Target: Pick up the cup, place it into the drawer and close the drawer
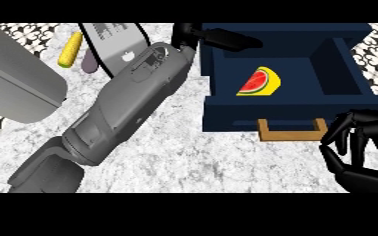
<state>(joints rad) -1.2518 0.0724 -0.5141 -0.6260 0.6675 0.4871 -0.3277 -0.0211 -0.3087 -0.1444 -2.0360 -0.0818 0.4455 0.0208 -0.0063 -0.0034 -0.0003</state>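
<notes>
drawer (221, 115): 1, open
watermelon slice (260, 82): 1, inside the drawer
corn cob (71, 49): 1
hands: 2, left hand (221, 37), right hand (353, 140)

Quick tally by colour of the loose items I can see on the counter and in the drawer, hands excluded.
Yellow: 1, the corn cob on the counter.
Purple: 1, a vegetable beside it, partly hidden by the grey, black-edged item.
Red with yellow-green rind: 1, the watermelon slice inside the open drawer.
Grey with a black edge: 1, a flat item on the counter.
Total: at least 4. No cup shows.
</notes>
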